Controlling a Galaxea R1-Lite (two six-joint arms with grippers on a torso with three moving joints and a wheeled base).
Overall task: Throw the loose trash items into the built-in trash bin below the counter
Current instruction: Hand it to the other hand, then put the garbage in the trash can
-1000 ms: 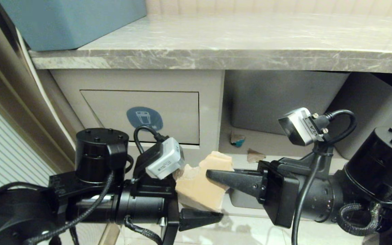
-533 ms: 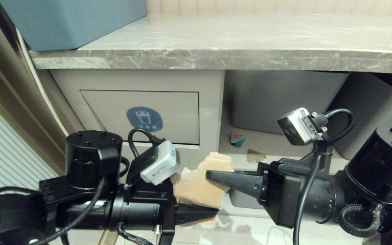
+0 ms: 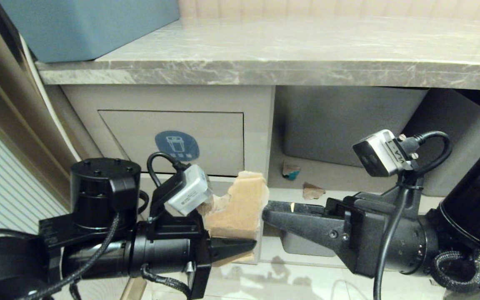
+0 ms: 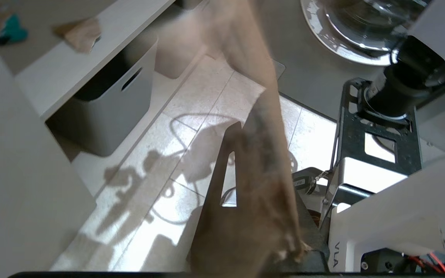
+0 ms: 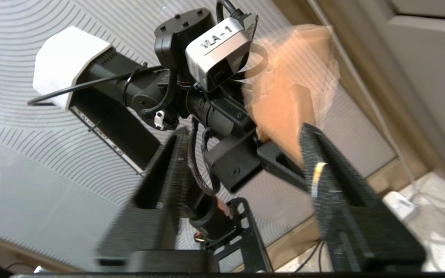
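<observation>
Clamped on a torn tan cardboard scrap [image 3: 236, 206], the left gripper [image 3: 233, 248] sits low at the near left, in front of the beige cabinet. The scrap stands upright above its black fingers, its top edge reaching the lower right corner of the built-in trash bin's rectangular flap [image 3: 206, 133]. That flap is closed and carries a round blue sticker [image 3: 177, 146] with a white bin icon and a line of small writing too fine to read. Silver camera housing on the left wrist reads "VLA-1" in the right wrist view.

Above runs the long grey-brown marble counter [image 3: 265, 62] with white veining, a blue-grey box [image 3: 86, 25] resting on its far left end.

Right of the cabinet, on a pale shelf under the counter, lie two more loose scraps: a small brown piece with a teal patch [image 3: 291, 170] and, just right and nearer, a plain brown piece [image 3: 313, 191]. A grey plastic tub [image 3: 344, 121] stands behind them.

At the near right, the right gripper [image 5: 242, 162] has its black fingers spread apart, empty, tips just beside the held scrap's right edge. Its wrist camera shows "VLA".
</observation>
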